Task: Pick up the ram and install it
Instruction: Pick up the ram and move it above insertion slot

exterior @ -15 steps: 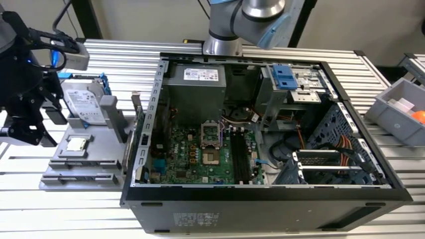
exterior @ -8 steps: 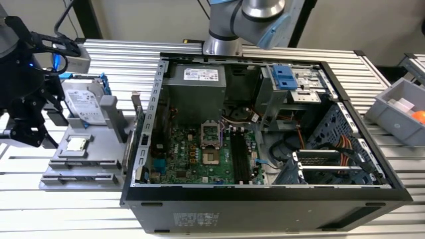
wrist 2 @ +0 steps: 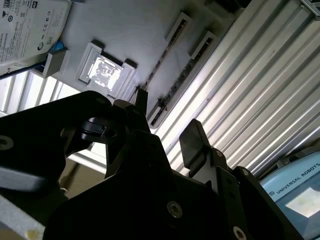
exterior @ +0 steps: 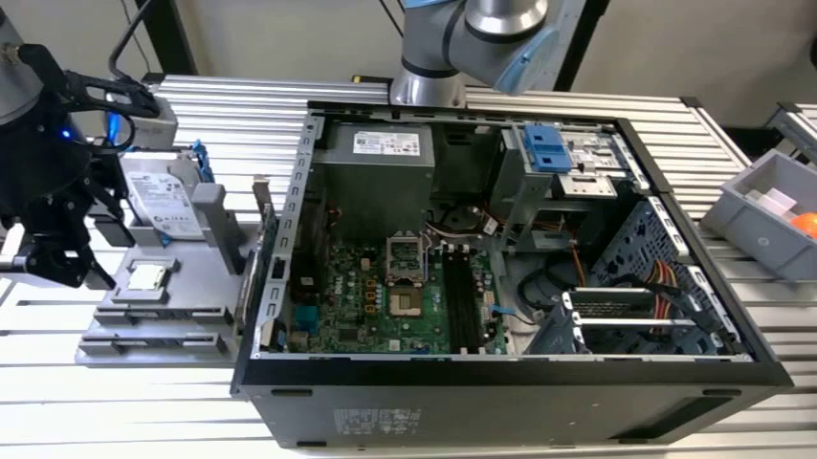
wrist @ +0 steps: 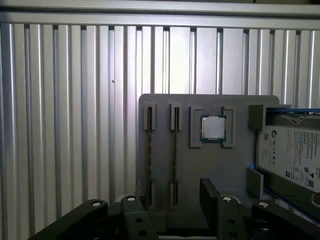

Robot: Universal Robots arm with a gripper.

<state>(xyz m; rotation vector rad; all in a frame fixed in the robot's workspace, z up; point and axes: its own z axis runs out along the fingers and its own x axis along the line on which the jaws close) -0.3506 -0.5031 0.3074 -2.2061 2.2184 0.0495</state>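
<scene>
The ram point(wrist: 175, 150) is a thin stick standing on edge in a slot of the grey fixture plate point(wrist: 200, 170). A second like stick point(wrist: 149, 150) stands in the slot beside it. In the second wrist view the ram point(wrist 2: 176, 86) shows as a thin dark line. My gripper point(wrist: 172, 207) hovers open above the near ends of these slots, with nothing between its fingers point(wrist: 210, 197). In the exterior view the gripper point(exterior: 57, 273) hangs over the fixture point(exterior: 153, 316) at the exterior view's left, beside the open computer case point(exterior: 275, 287). The black motherboard slots point(exterior: 460, 296) lie inside the case.
On the fixture are also a processor chip point(wrist: 213, 128) in its square recess and a silver hard drive point(wrist: 292, 155) in a blue frame. The table point(wrist: 65, 125) is ribbed aluminium. A grey bin point(exterior: 772, 215) stands at the exterior view's right.
</scene>
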